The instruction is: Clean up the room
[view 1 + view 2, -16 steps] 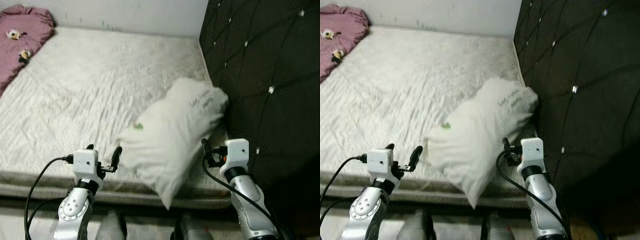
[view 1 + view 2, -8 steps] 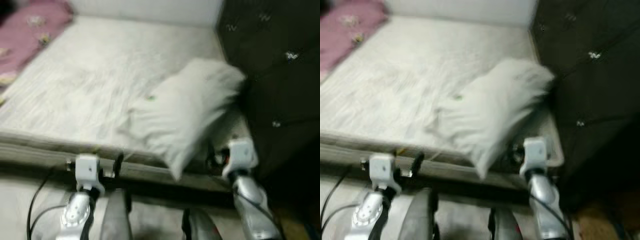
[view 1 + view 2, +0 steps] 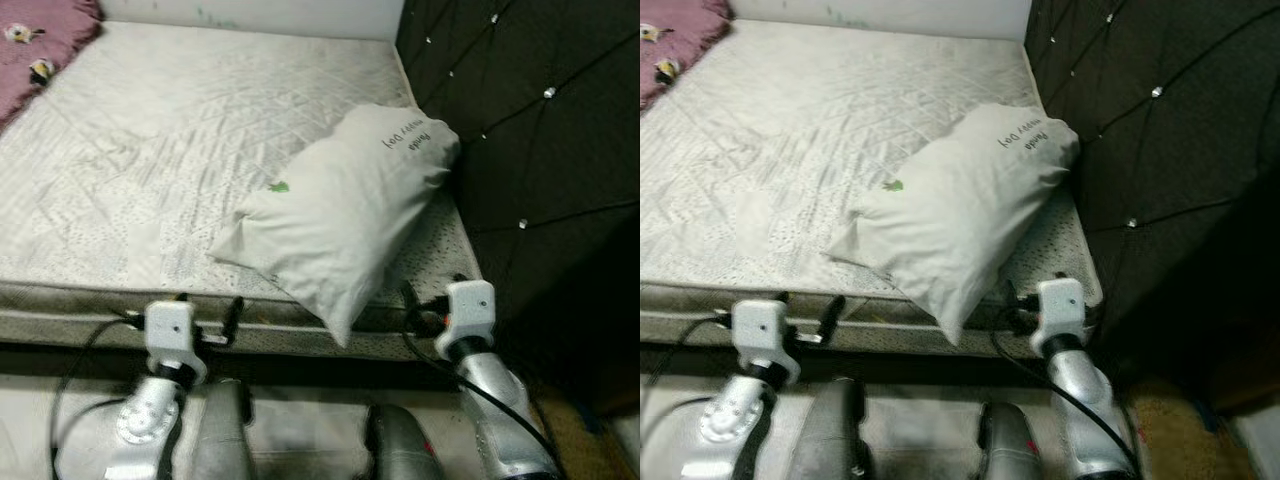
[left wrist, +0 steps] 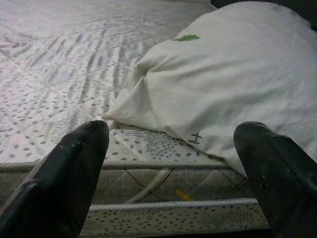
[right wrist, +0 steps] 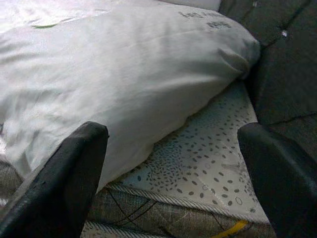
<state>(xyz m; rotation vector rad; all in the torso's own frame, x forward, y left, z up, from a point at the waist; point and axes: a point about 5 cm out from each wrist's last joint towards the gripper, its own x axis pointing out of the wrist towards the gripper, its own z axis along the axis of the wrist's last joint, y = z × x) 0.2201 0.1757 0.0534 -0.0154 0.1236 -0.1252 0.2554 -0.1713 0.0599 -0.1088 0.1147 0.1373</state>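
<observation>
Pillow (image 3: 345, 215) lies crooked on the mattress (image 3: 130, 170), one corner hanging over the near edge, its far end at 1 o'clock touching the dark headboard (image 3: 520, 130). Left gripper (image 3: 208, 318) and right gripper (image 3: 425, 305) hover low, spread wide, holding nothing. I think straightening comes next: both reach in. A pink blanket (image 3: 40, 35) at 11 o'clock is cut off.

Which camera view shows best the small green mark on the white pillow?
The left wrist view: the green leaf-shaped mark lies close and sharp on the white fabric pillow. In both eye views it is only a tiny green spot. In the right wrist view it is a faint sliver at the far edge.
</observation>
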